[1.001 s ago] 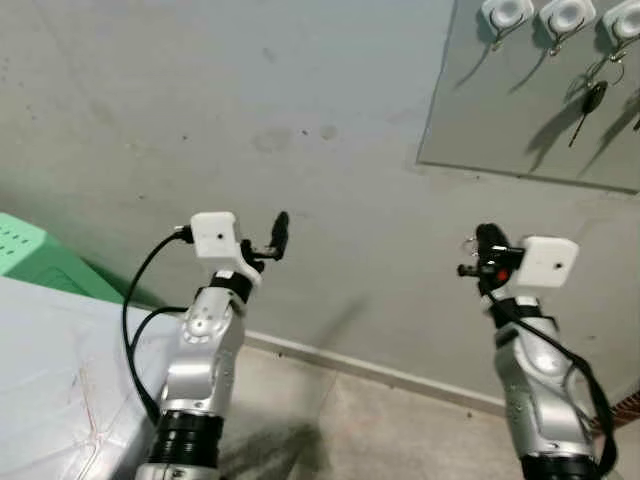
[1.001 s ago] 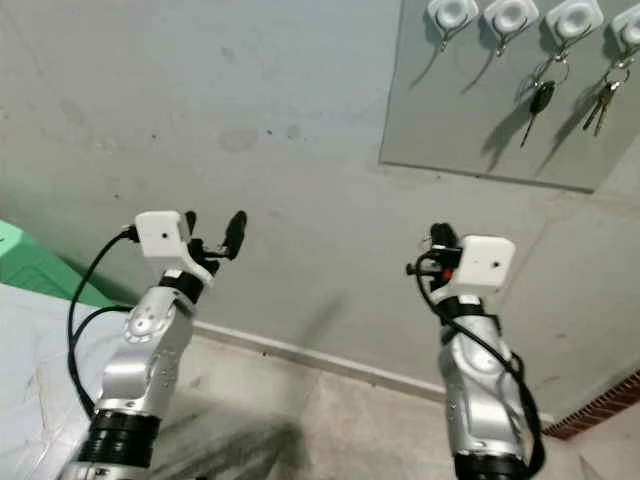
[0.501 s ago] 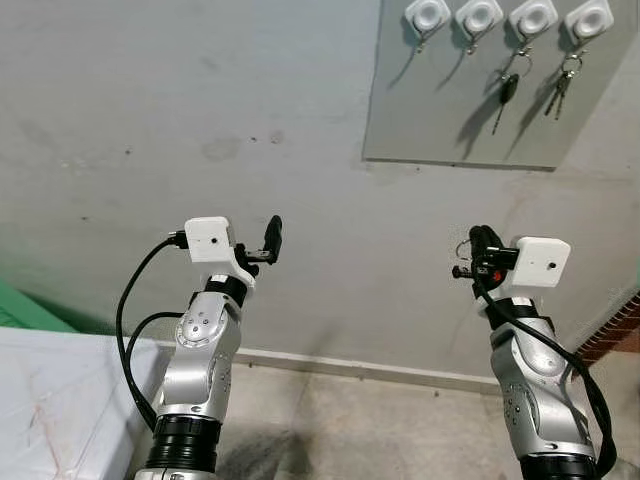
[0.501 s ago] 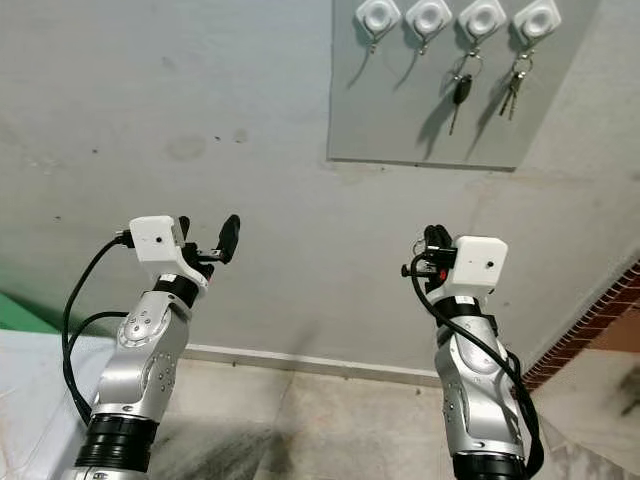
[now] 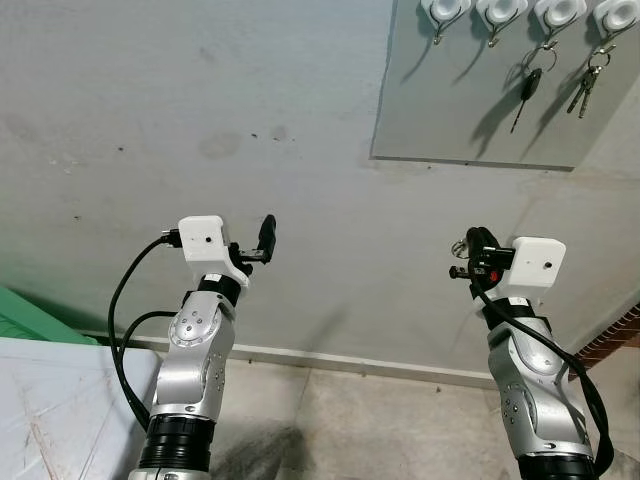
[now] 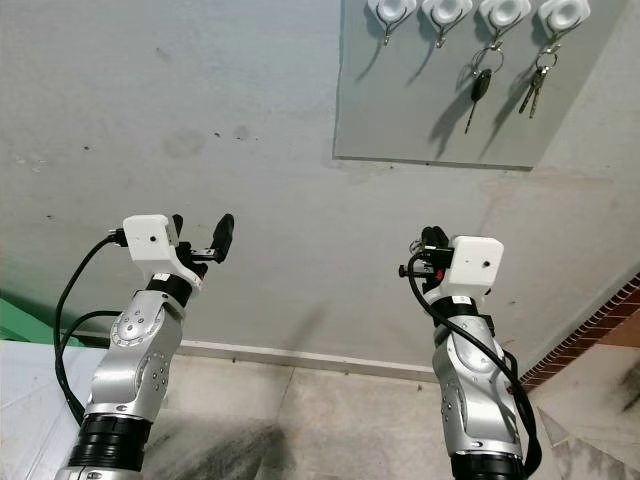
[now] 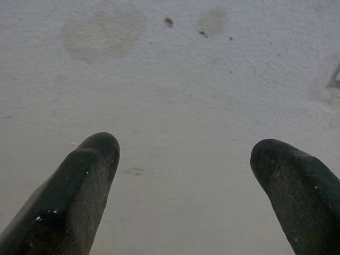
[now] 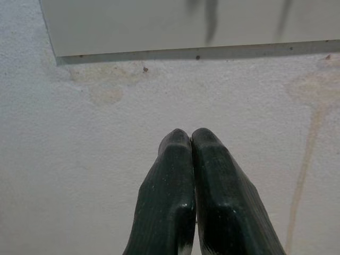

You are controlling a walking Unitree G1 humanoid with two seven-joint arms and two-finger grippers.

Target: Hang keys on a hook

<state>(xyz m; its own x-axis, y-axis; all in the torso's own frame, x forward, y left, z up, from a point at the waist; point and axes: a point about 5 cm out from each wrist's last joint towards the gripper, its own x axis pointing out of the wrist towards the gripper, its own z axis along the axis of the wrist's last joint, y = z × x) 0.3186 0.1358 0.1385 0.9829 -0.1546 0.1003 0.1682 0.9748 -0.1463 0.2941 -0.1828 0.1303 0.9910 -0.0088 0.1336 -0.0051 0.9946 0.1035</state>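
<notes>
Left eye view: grey wall panel (image 5: 480,110) with four white round hooks (image 5: 497,10); two carry keys, two are free. Right tool (image 5: 470,252) pinches a small key ring (image 5: 459,243), well below.

Left wrist view: left tool (image 7: 183,175) spread, empty.

Right wrist view: fingers (image 8: 175,202) pressed together; hanging is left.

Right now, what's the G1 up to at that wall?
The robot faces a grey wall with a hook board up high. Four white hooks; the two on the left are bare, the third carries a black car key, the fourth a key bunch. The right tool is raised below the board, fingers pressed shut, a key ring showing at it. The left tool is raised, open and empty.
</notes>
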